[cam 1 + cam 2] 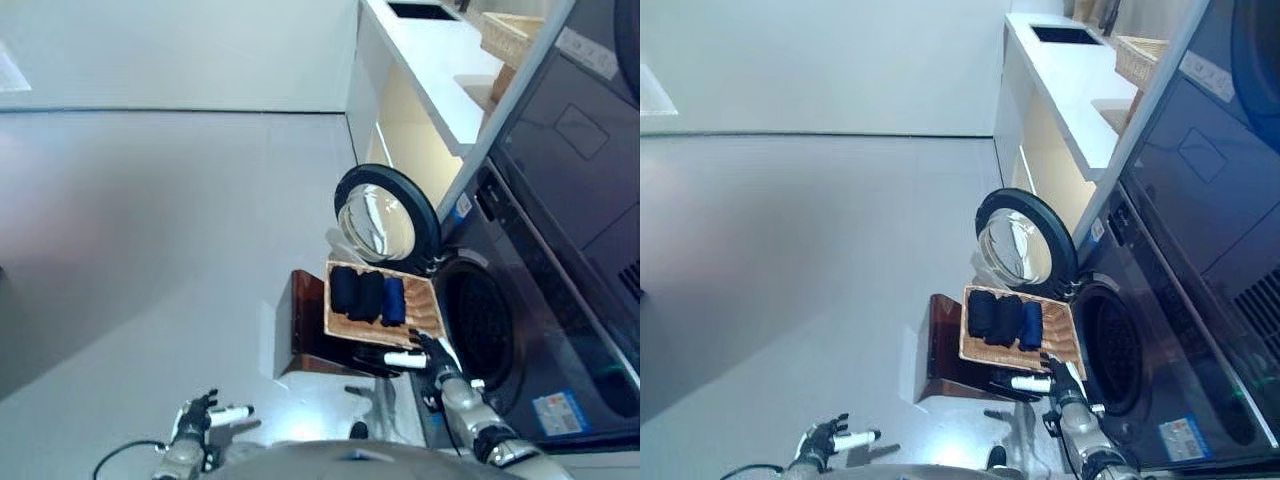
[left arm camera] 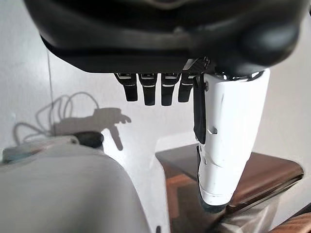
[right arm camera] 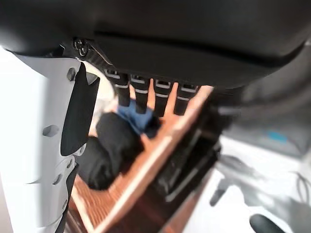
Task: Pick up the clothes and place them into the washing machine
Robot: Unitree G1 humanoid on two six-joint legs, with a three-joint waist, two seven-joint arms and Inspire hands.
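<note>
The clothes (image 1: 367, 295), three dark rolled bundles of which the one nearest the washing machine (image 1: 520, 330) is blue, lie side by side in a shallow woven basket (image 1: 415, 335). The basket rests on a dark wooden stool (image 1: 305, 325) that stands on the grey floor (image 1: 170, 260) just beside the machine's round opening. The machine's door (image 1: 385, 215) hangs open, its glass porthole on the far side of the basket.

The right hand (image 1: 437, 357) hovers at the near edge of the basket, on the machine's side, with its fingers (image 3: 146, 94) straight and spread and the white-covered thumb (image 1: 405, 359) held out toward the stool; it holds nothing, and the clothes show just past the fingertips in its wrist view. The left hand (image 1: 197, 413) hangs low over the floor, well apart from the basket on the side away from the machine, its fingers (image 2: 155, 90) relaxed and its white thumb (image 2: 226, 145) extended, empty too.

Beyond the open door, a white tabletop (image 1: 440, 70) runs alongside the machine and carries another wicker basket (image 1: 510, 35)
</note>
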